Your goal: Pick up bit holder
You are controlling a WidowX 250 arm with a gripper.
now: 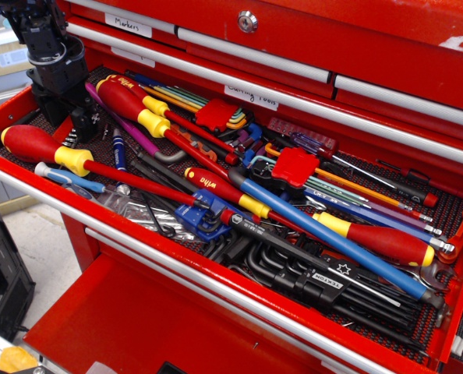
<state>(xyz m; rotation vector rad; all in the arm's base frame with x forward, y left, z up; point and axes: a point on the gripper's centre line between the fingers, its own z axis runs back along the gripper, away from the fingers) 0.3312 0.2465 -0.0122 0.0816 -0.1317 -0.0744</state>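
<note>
My black gripper point(74, 125) is at the far left end of the open red drawer point(216, 290), low over the mat, just behind the big red-and-yellow screwdriver point(56, 153). Its fingers look spread apart and hold nothing. The bit holder point(68, 139) lies right under them. Only a few short silver bits peek out below the fingers, and its red strip is mostly hidden. I cannot tell whether the fingers touch it.
A second large red-and-yellow screwdriver point(135, 107) lies just right of the gripper. Red hex-key blocks point(295, 165) point(216, 114), a blue-shafted screwdriver point(333, 238) and a black hex-key set point(317, 280) crowd the rest. The drawer's left wall point(5, 109) is close by.
</note>
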